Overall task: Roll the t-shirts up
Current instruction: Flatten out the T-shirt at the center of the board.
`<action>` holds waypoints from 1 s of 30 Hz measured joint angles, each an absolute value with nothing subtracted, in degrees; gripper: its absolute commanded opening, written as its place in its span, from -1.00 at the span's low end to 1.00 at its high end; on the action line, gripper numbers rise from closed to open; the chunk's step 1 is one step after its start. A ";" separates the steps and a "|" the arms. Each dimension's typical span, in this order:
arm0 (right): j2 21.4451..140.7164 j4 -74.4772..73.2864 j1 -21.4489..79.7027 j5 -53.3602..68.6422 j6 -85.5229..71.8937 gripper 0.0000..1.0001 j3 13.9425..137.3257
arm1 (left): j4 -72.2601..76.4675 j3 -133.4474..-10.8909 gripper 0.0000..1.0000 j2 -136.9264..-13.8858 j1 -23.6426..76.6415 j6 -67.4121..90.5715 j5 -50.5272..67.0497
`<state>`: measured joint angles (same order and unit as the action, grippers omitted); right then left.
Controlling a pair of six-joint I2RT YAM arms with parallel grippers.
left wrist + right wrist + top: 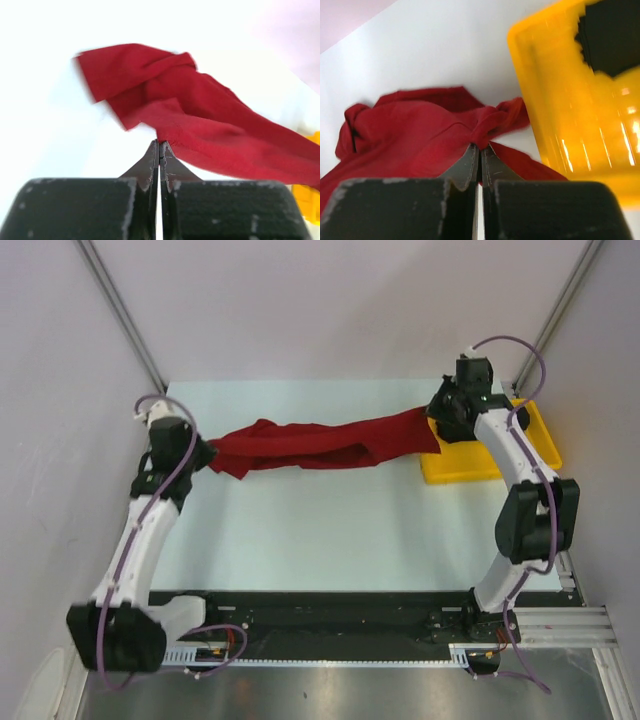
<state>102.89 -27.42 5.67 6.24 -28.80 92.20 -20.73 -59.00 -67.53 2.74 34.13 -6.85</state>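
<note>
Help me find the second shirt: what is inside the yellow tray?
A black cloth lies inside the yellow tray; only part of it shows. From above, the right arm covers much of the tray's inside.

White arms (pixel 135 540) — black joints (pixel 537 518), purple cables (pixel 101 640)

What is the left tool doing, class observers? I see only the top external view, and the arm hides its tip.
Observer: In the left wrist view, the left tool is shut, pinching an edge of the red t-shirt.
Operator: And the other arm?
Observer: The right tool is shut on a bunched fold of that shirt.
Operator: Anything hidden under that arm?
Observer: Black cloth lies inside the yellow tray.
</note>
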 measured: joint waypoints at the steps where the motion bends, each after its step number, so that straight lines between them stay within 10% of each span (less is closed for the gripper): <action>1: 100.38 -27.92 5.85 6.20 -28.95 -1.00 89.95 | -22.20 -56.99 -1.00 -63.40 1.83 34.22 -7.33; 11: 75.29 -35.05 15.44 2.79 -30.35 -0.85 61.91 | -35.03 -43.57 -1.00 -37.87 -3.95 34.61 -8.88; 20: 57.06 -39.97 18.06 1.15 -35.16 0.41 41.60 | -36.56 -39.00 -0.99 -34.83 -3.99 34.52 -7.77; 30: 57.71 -32.86 22.39 -2.44 -40.10 0.40 34.96 | -34.96 -37.52 -1.00 -36.23 -4.01 34.54 -5.50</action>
<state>57.71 -32.86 22.39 -2.44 -40.10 34.96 -34.96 -37.52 -36.23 -4.01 34.54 -5.50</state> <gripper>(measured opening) 0.706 0.004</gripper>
